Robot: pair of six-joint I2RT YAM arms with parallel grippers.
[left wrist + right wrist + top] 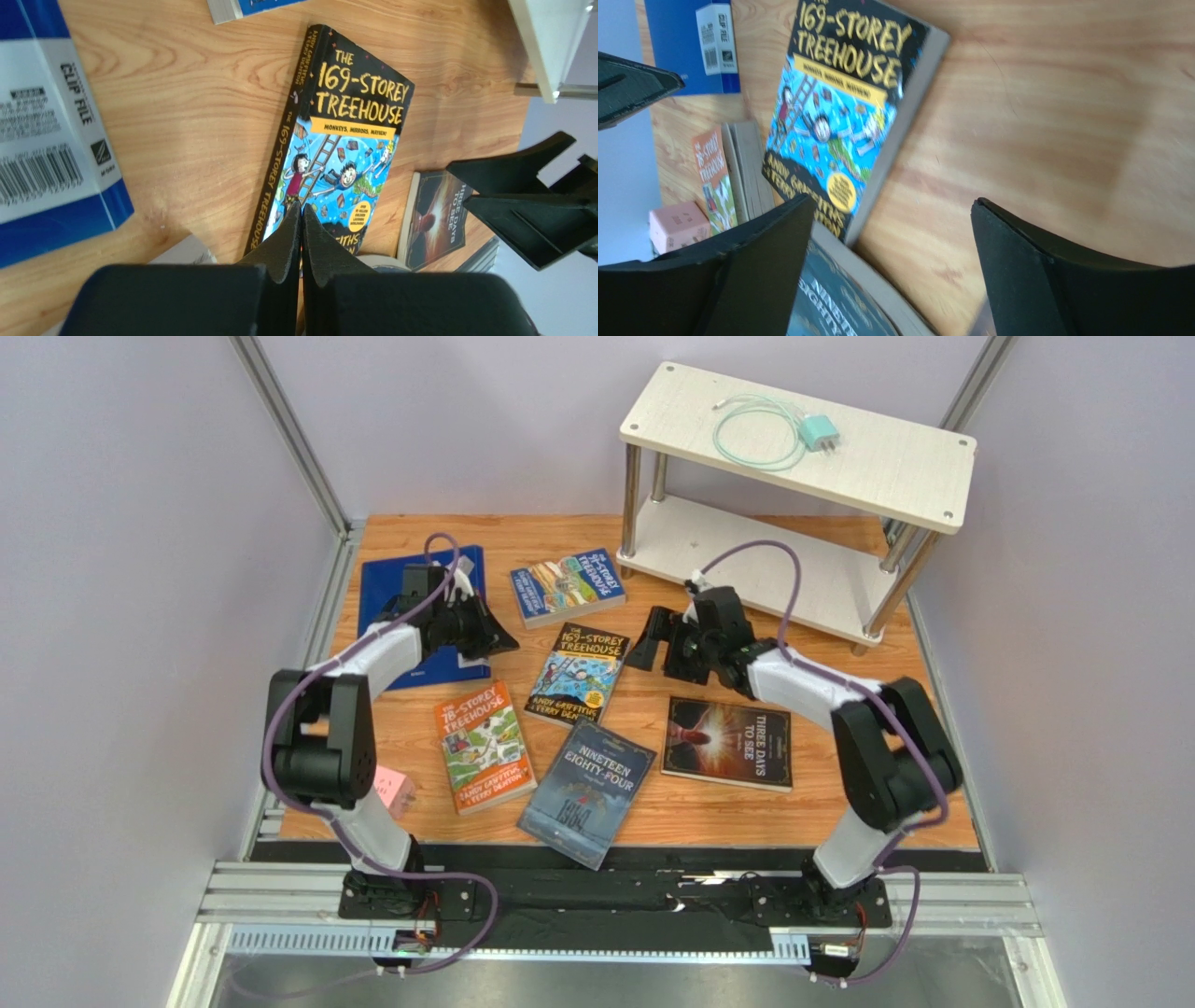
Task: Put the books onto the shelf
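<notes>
Your left gripper (302, 213), pinched shut on nothing, and your right gripper (892, 204), gaping wide and empty, flank the blue treehouse book (578, 669) lying flat on the table (701, 815) with the other books (589, 795), seemingly readying a grab for the shelf (898, 469).

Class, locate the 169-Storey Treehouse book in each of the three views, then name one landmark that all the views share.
Top external: the 169-Storey Treehouse book lies mid-table, between the two arms.
Left wrist: the book sits at centre frame, tilted.
Right wrist: the book is upper left of centre.
Shared landmark: the blue clip file.
</notes>
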